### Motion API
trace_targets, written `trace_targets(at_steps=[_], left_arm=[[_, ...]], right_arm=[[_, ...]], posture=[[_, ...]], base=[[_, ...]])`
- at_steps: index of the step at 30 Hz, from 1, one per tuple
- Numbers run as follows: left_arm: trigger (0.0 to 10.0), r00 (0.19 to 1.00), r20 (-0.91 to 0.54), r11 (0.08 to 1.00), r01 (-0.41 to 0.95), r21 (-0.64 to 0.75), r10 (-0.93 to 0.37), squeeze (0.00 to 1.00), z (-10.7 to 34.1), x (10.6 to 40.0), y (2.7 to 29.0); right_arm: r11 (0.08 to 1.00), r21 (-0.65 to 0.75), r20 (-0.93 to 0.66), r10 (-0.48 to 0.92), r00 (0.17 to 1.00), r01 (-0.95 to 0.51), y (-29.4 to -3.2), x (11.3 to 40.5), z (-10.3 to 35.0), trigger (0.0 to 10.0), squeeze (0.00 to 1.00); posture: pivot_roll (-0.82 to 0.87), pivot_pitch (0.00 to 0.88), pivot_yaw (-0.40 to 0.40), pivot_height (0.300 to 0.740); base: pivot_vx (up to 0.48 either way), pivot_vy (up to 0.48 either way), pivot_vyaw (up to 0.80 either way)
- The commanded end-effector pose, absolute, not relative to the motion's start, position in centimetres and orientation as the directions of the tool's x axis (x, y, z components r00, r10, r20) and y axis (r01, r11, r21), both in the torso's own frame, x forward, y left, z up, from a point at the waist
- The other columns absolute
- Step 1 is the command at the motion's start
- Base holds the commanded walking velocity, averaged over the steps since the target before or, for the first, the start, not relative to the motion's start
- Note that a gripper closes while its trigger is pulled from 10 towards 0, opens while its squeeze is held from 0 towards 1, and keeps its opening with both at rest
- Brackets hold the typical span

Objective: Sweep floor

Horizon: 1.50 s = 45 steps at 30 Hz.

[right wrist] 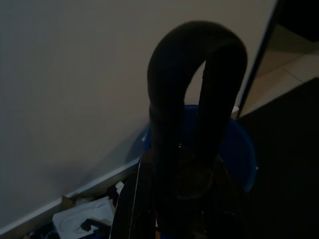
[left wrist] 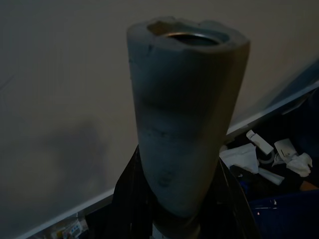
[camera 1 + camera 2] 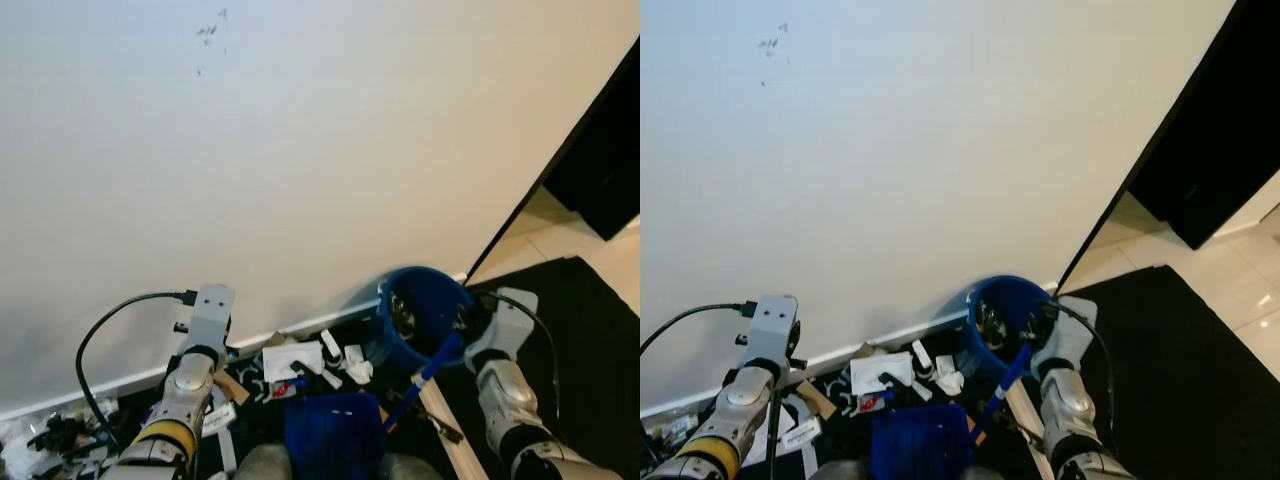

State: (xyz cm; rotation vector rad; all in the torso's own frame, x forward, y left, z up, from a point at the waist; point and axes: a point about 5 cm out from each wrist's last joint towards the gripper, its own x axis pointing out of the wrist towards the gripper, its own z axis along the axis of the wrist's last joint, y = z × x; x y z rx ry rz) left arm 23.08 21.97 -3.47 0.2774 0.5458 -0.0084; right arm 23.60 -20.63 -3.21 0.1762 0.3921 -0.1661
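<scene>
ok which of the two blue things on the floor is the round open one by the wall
The blue bucket, standing by the white wall's baseboard beside the right arm. It's round with an open top and stuff inside. The other, the blue dustpan, is flat-sided and nearer the robot.

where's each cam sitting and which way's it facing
Left eye view: head, facing down at wall, blue bucket and paper litter; both arms show.
Right eye view: same, shifted.
Left wrist view: along left gripper, shut on grey handle.
Right wrist view: along right gripper, shut on black loop handle.
All share bucket or litter.
</scene>
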Motion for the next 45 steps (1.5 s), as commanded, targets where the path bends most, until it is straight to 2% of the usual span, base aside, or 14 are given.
trace_targets(at_steps=[1,5,8,11,16,18,22,28,45], left_arm=[[10.0,0.767,-0.638,0.973,0.088,0.215,0.072,0.0,-6.0,20.0,21.7],[10.0,0.761,-0.646,0.963,0.12,0.24,0.066,0.0,-6.2,19.8,21.3],[10.0,0.738,-0.665,0.975,0.044,0.218,0.115,0.0,-6.6,19.4,21.4],[10.0,0.734,-0.668,0.979,0.023,0.202,0.121,0.0,-6.7,19.2,21.4],[10.0,0.761,-0.633,0.976,0.003,0.22,0.14,0.0,-6.3,19.5,21.8],[10.0,0.78,-0.604,0.973,-0.03,0.229,0.166,0.0,-5.8,19.9,22.4],[10.0,0.778,-0.595,0.972,-0.081,0.221,0.2,0.0,-5.7,19.8,23.1],[10.0,0.767,-0.606,0.975,-0.12,0.188,0.212,0.0,-5.9,19.2,23.5],[10.0,0.766,-0.611,0.976,-0.104,0.191,0.201,0.0,-6.2,18.5,23.5]], right_arm=[[0.961,0.125,-0.494,-0.155,0.856,0.246,-21.0,21.5,-4.9,10.0,0.0],[0.968,0.111,-0.509,-0.141,0.849,0.227,-20.7,21.2,-5.2,10.0,0.0],[0.976,0.1,-0.522,-0.115,0.845,0.195,-20.1,21.2,-5.4,10.0,0.0],[0.979,0.099,-0.526,-0.102,0.845,0.18,-19.7,21.2,-5.4,10.0,0.0],[0.983,0.12,-0.524,-0.054,0.85,0.137,-19.1,21.6,-5.3,10.0,0.0],[0.99,0.127,-0.51,0.007,0.86,0.067,-18.2,22.2,-5.0,10.0,0.0],[0.995,0.097,-0.502,0.079,0.861,-0.034,-17.3,22.7,-4.7,10.0,0.0],[0.991,0.104,-0.501,0.128,0.856,-0.088,-16.6,23.1,-4.6,10.0,0.0],[0.992,0.108,-0.504,0.115,0.856,-0.07,-16.4,22.5,-4.9,10.0,0.0]], posture=[[0.15,0.0,-0.061,0.74],[0.15,0.0,-0.058,0.74],[0.15,0.0,-0.058,0.74],[0.15,0.0,-0.058,0.74],[0.14,0.0,-0.062,0.74],[0.14,0.0,-0.065,0.74],[0.13,0.0,-0.07,0.74],[0.14,0.0,-0.078,0.74],[0.15,0.0,-0.066,0.74]], base=[[0.0,-0.48,0.0],[0.0,-0.48,0.0],[0.0,0.0,0.0],[0.0,0.0,0.0],[0.0,0.0,0.0],[0.0,0.0,0.0],[0.0,0.0,0.8],[0.0,0.0,0.8],[0.0,0.0,0.79]])
